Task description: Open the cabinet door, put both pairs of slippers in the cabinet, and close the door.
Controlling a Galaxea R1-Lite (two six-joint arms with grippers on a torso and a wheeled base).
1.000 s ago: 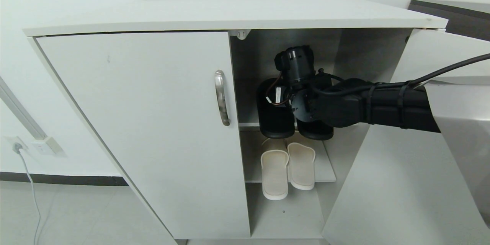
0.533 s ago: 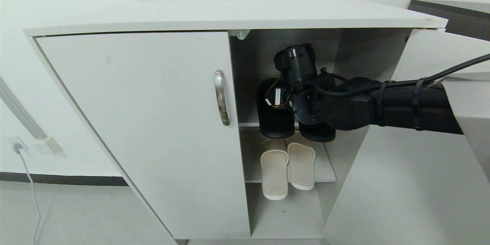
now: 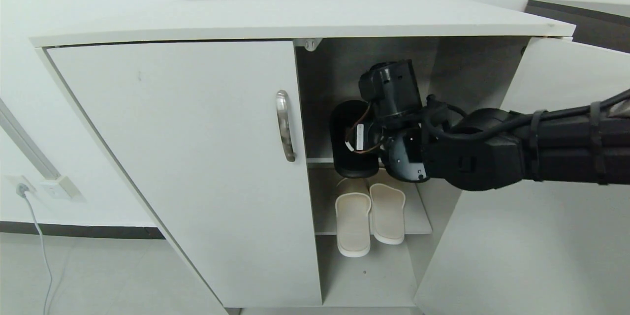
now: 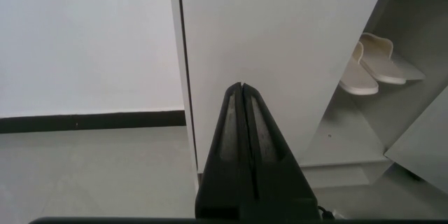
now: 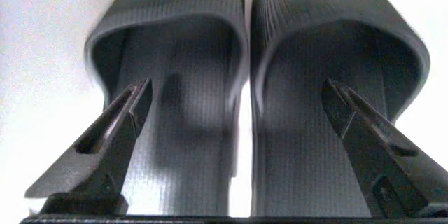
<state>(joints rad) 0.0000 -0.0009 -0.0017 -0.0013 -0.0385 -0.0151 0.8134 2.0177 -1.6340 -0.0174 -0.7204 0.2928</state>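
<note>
Okay: my right gripper (image 5: 238, 87) was released, jaws spread either side of the black slippers (image 5: 175, 63). These sat on the upper shelf (image 3: 319, 161), above the cream slippers (image 3: 369, 216), one pair per shelf. My left gripper (image 4: 241, 112) was clenched and empty outside the cabinet (image 3: 295, 17). I judged only the door (image 3: 517, 236) was left to close.

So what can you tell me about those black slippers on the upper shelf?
The black slippers are a matching pair of slides with broad ribbed straps, seemingly rubber or foam. They lie close side by side on the upper shelf inside the cabinet, heels jutting over its front edge. The right hand sits open just in front of them; whether it touches them is unclear.
</note>
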